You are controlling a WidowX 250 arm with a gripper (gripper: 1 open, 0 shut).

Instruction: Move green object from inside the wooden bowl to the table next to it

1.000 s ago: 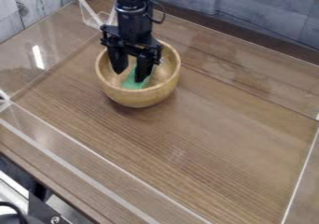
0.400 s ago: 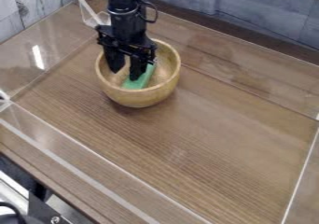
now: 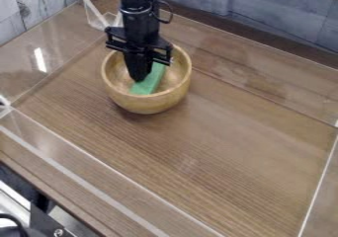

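- Compared with a second ago: fingers of the gripper [image 3: 140,71] drawn together from a spread stance, now clenched beside the green object [image 3: 149,79] inside the wooden bowl [image 3: 148,81]; bowl and arm unmoved.
- Nearest, in front of the bowl: low clear wall [image 3: 132,187] along the table [image 3: 211,147] edge, with broad bare wood between it and the bowl.
- Right of the bowl: open tabletop up to another clear wall.
- Inside the bowl: green object lying tilted against the far-right inner side, partly hidden by the gripper.
- Behind the bowl: dark arm rising straight up; back clear wall close beyond.
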